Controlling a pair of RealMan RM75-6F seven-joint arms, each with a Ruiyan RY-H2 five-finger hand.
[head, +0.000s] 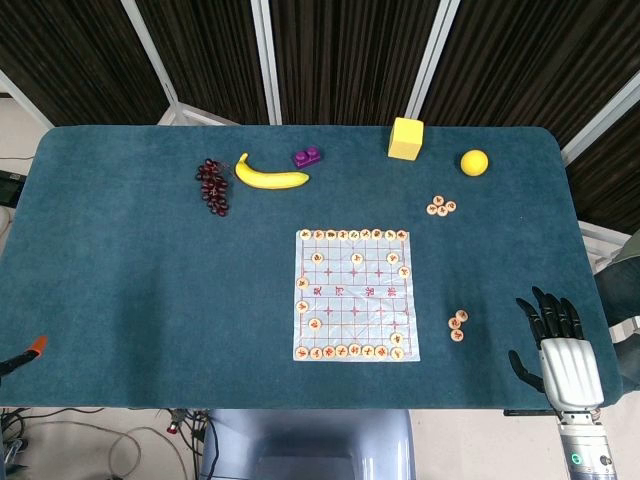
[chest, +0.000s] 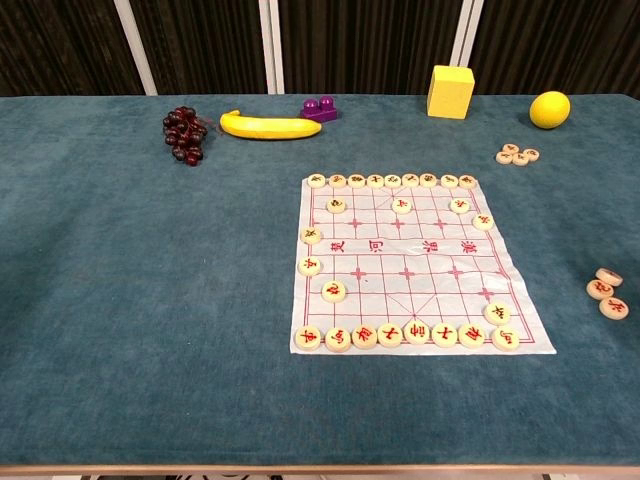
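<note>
My right hand (head: 556, 340) lies over the table's near right corner in the head view, fingers spread and holding nothing; the chest view does not show it. Nearest to it are three loose chess discs (head: 458, 324) (chest: 606, 290) just right of the board. A paper Chinese chess board (head: 354, 294) (chest: 410, 262) lies in the middle of the blue table (head: 150, 290) (chest: 150, 300), with round pieces along its far and near rows and several scattered on its left and right sides. My left hand just shows at the left edge of the head view.
Along the far edge lie dark grapes (head: 212, 186) (chest: 184, 134), a banana (head: 270, 176) (chest: 270, 126), a purple block (head: 307, 156) (chest: 322, 108), a yellow cube (head: 405, 138) (chest: 450, 91), a lemon (head: 474, 162) (chest: 550, 109) and four more discs (head: 441, 207) (chest: 518, 154). My orange-tipped left hand is at the left edge.
</note>
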